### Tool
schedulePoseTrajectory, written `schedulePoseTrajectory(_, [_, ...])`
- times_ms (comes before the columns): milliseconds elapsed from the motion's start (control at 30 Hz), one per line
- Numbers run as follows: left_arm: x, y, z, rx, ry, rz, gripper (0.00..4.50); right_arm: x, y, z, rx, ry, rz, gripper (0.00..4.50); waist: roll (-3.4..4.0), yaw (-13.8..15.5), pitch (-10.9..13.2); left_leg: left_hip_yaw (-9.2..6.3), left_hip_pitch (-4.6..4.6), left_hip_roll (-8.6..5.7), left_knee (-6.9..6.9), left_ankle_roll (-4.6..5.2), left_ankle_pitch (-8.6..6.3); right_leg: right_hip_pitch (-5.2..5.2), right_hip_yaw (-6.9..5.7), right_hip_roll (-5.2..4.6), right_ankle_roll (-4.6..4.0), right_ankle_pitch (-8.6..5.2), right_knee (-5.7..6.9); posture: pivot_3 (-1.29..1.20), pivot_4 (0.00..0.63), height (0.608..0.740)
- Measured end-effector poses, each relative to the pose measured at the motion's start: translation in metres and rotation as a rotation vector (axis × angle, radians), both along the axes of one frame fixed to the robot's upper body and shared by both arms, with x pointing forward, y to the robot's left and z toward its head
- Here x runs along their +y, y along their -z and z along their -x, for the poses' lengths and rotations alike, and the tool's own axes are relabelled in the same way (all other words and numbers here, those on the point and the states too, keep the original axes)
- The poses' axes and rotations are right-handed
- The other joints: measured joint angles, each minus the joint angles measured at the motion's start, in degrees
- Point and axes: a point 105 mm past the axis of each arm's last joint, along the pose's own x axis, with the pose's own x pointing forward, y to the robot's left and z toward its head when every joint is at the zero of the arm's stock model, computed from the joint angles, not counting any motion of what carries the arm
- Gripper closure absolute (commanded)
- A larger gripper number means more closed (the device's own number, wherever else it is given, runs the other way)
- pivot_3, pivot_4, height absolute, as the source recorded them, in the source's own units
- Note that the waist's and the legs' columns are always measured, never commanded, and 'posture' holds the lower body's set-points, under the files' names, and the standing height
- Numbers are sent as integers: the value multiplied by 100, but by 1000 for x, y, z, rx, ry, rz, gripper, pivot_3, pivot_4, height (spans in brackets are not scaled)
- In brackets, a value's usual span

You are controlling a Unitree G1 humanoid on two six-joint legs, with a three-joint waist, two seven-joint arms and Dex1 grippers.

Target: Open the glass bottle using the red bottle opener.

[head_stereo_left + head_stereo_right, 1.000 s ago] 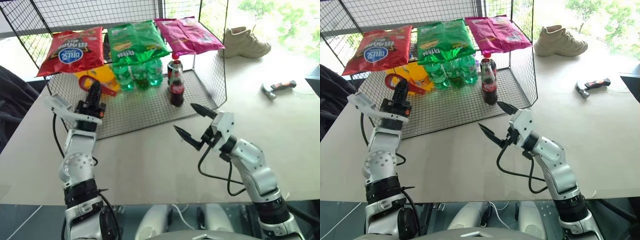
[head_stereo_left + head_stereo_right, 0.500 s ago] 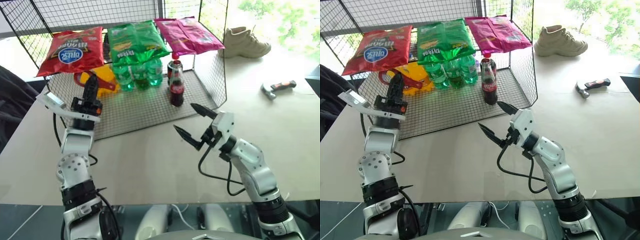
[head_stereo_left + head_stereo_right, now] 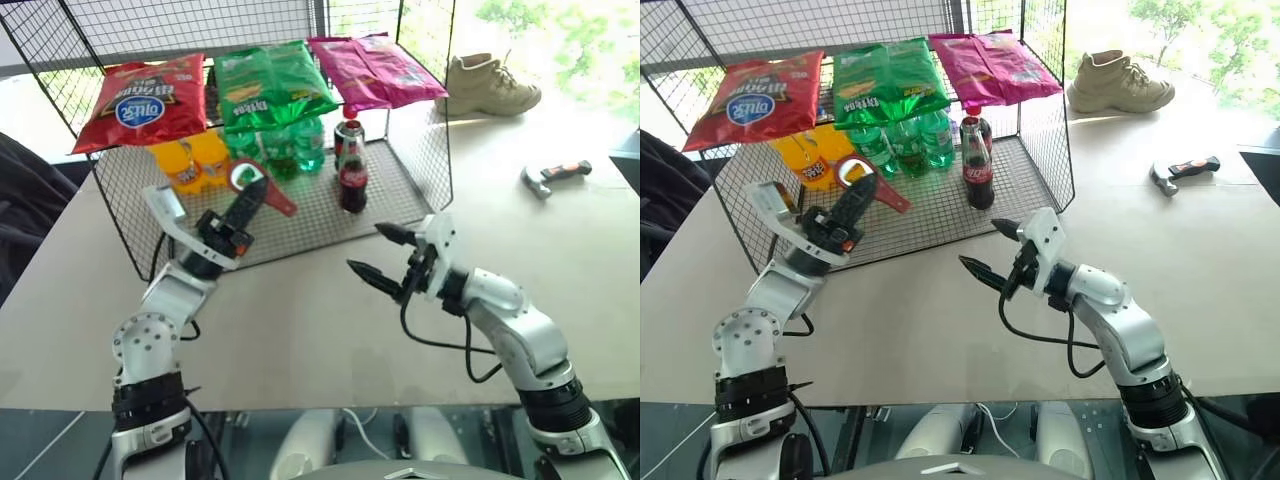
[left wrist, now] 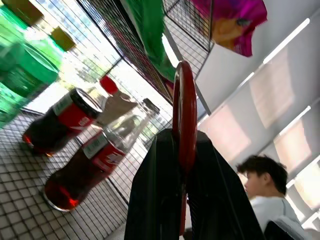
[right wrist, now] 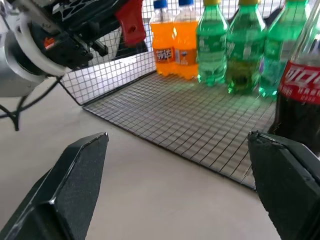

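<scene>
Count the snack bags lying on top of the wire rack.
3, side by side on the rack's top: a red bag on the robot's left, a green bag in the middle, a pink bag on the right.

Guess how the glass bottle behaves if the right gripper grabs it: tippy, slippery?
The glass bottle is tall and slim on a wire-grid shelf, so probably tippy if nudged. Smooth contoured glass likely slips; the liquid probably adds weight.
</scene>
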Motion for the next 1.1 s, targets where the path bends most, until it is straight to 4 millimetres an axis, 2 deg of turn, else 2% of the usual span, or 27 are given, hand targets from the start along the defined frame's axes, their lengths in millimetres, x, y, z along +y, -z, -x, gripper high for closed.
schedulePoseTrajectory(167, [-26, 1, 12, 3, 224, -83, 4483, 11, 3, 17, 244, -209, -22, 0, 1, -19, 2, -1, -2, -1, -2, 2, -1, 0, -1, -3, 0, 0, -8, 0, 150, 740])
schedulePoseTrajectory(367, [-50, 8, 21, 29, 395, -110, 4483, 33, -8, 28, 385, -386, -70, 0, 1, -101, 2, -1, -3, 1, -7, 2, -1, -3, 2, -3, 0, 0, -8, 0, 150, 740])
schedulePoseTrajectory(500, [-54, 7, 22, 22, 422, -122, 4483, 43, -20, 31, 411, -455, -108, 0, 1, -121, 2, 0, -4, 0, -9, 2, -1, -5, 4, -4, 0, 1, -10, 0, 150, 740])
schedulePoseTrajectory(800, [-56, 21, 24, 54, 431, -146, 4483, 52, -26, 33, 446, -509, -128, 0, 1, -126, 2, 0, -15, 0, -9, 1, -1, -19, 9, -5, 0, 1, -10, 0, 150, 740])
schedulePoseTrajectory(833, [-56, 22, 25, 55, 432, -146, 4500, 52, -26, 33, 449, -508, -127, 542, 1, -125, 2, 0, -16, 0, -9, 1, -1, -19, 9, -5, 0, 1, -10, 0, 150, 740])
schedulePoseTrajectory(867, [-56, 22, 25, 52, 437, -143, 4500, 52, -25, 32, 452, -506, -126, 811, 1, -124, 2, 0, -16, 0, -9, 1, -1, -19, 9, -5, 0, 1, -10, 0, 150, 740])
schedulePoseTrajectory(933, [-57, 22, 27, 41, 452, -140, 4500, 50, -23, 29, 459, -493, -117, 1804, 1, -119, 2, 0, -16, -1, -8, 1, -1, -19, 8, -5, 0, 1, -10, 0, 150, 740])
schedulePoseTrajectory(967, [-58, 22, 28, 39, 460, -139, 4500, 49, -22, 29, 461, -489, -114, 2117, 1, -119, 2, 1, -16, -1, -8, 2, -1, -18, 8, -6, 0, 1, -10, 0, 150, 740])
schedulePoseTrajectory(1100, [-63, 21, 32, 24, 496, -125, 4500, 45, -18, 25, 462, -460, -87, 4039, 1, -122, 2, 0, -17, -1, -9, 2, -1, -19, 9, -6, 0, 1, -11, 0, 150, 740])
